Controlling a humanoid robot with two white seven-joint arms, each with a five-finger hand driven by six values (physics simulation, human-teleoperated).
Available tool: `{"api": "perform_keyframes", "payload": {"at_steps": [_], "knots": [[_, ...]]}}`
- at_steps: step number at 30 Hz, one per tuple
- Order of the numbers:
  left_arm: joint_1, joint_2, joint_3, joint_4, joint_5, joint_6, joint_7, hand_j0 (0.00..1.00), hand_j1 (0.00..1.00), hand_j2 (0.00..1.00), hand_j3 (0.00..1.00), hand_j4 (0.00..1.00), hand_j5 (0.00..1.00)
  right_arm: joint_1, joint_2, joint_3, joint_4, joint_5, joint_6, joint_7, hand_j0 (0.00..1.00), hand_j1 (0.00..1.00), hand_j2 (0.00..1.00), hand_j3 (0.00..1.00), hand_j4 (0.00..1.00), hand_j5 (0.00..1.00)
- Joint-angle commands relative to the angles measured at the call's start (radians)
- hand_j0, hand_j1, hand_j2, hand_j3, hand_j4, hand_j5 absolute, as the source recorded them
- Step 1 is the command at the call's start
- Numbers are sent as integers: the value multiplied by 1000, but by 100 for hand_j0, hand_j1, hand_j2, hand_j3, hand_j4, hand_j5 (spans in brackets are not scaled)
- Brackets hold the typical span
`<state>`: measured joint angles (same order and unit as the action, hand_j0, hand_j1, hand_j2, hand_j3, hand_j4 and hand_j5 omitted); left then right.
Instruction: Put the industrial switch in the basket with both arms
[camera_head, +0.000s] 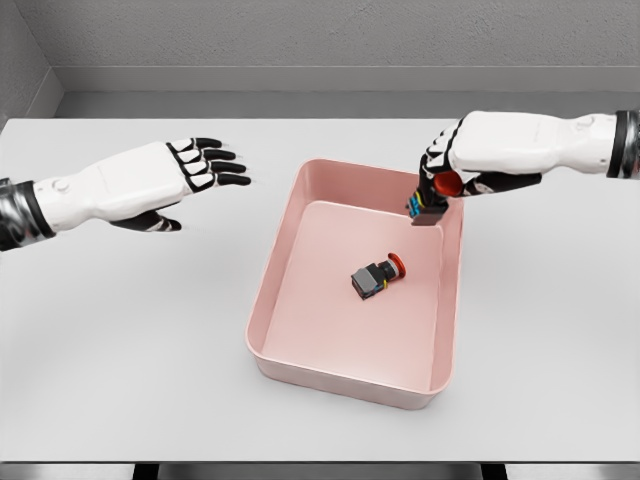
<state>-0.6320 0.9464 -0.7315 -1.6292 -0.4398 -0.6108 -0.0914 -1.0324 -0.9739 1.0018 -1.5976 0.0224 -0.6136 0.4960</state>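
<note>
holding a second industrial switch (432, 200) in the curled right hand (455, 175) above the pink basket (275, 275)'s far right rim, drop step. next: open fingers over the inside. one switch (377, 276) already lies on the basket floor. left hand (200, 166) spread, empty, hovering over desk (120, 340). nothing blocks.

no readable text or labels

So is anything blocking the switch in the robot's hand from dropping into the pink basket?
Nothing visible does. The right hand holds a red-capped dark industrial switch over the far right rim of the pink plastic basket. Another red-capped switch lies inside, nearer the middle.
</note>
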Motion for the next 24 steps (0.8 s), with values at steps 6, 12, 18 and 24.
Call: {"api": "perform_keyframes", "payload": {"at_steps": [6, 12, 18, 24], "knots": [[0, 15, 3, 5, 7, 0, 1, 100, 100, 100, 100, 100, 100, -5, 40, 32, -33, -6, 3, 3, 46, 46, 46, 46, 46, 46], [0, 14, 3, 5, 7, 0, 1, 100, 100, 100, 100, 100, 100, -25, 67, 24, -28, -6, 3, 3, 100, 100, 100, 100, 100, 100], [-2, 11, 3, 6, 7, 0, 1, 100, 100, 100, 100, 100, 100, -37, 49, 11, -24, -7, 3, 0, 100, 100, 100, 100, 100, 100], [-2, 9, 1, 8, 6, 0, 1, 100, 100, 100, 100, 100, 100, 28, -103, -66, 54, -21, 3, 0, 100, 100, 100, 100, 100, 100]]}}
